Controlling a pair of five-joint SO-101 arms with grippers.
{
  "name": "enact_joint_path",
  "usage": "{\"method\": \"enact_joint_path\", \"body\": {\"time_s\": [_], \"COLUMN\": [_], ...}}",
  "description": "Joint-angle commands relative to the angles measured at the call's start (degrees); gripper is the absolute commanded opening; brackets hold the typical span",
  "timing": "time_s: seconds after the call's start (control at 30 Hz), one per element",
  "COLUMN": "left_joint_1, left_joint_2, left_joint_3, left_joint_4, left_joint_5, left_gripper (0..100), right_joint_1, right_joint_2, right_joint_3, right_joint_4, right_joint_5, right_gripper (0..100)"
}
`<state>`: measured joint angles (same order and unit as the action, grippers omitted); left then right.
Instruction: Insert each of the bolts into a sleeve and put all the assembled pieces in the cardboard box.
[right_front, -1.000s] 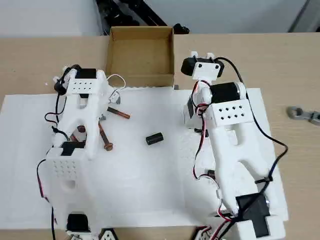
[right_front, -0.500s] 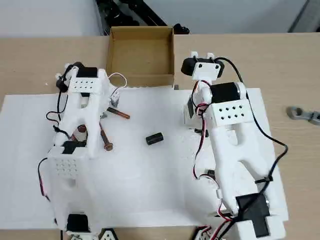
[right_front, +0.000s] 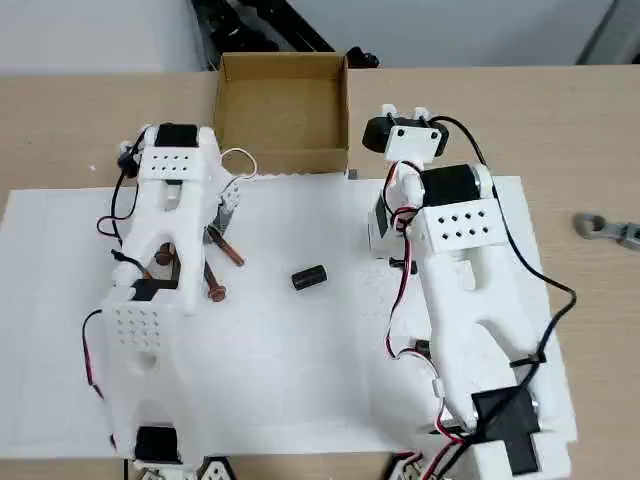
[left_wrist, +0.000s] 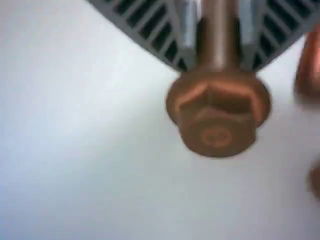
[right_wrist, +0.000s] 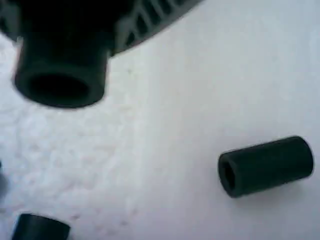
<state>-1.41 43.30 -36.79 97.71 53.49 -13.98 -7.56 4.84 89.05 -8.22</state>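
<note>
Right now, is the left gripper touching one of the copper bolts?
Touching. The left wrist view shows it: the shank of the bolt sits clamped between the fingers of the left gripper, with its hexagonal head sticking out past them.

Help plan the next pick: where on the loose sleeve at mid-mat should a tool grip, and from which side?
I'd grip the loose sleeve across its round wall at mid-length, from above. It lies on its side on the mat, with bare mat around, so a tool can straddle it.

High camera looks down on the mat (right_front: 300, 370); wrist cameras peer close past left claw (left_wrist: 218, 30) and right claw (right_wrist: 65, 45), whose nearby sleeve (right_wrist: 265, 165) shows overhead too.
</note>
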Motion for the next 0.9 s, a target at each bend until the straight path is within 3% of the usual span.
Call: {"method": "enact_joint_path", "body": {"time_s": [0.0,0.2,0.33,0.5,0.87], "left_joint_1": [0.35,0.35,0.35,0.35,1.23], "left_joint_2": [-0.79,-5.89,-13.54,-26.90,-59.60], "left_joint_3": [-3.21,-0.57,0.84,5.41,25.80], "left_joint_4": [2.81,2.81,2.81,2.73,2.64], "left_joint_5": [-1.14,-4.57,-12.75,-24.26,-38.24], "left_gripper": [0,0,0,0,0], "right_joint_1": [0.31,0.40,0.31,0.31,-2.77], "right_joint_2": [-3.30,-3.30,-3.30,-3.30,-3.30], "right_joint_3": [-0.18,-0.18,-0.35,-0.53,-0.88], "right_joint_4": [0.48,0.57,0.48,0.13,-0.22], "right_joint_5": [0.44,0.44,0.35,0.00,0.00], "right_gripper": [0.7,0.7,0.7,0.7,0.7]}}
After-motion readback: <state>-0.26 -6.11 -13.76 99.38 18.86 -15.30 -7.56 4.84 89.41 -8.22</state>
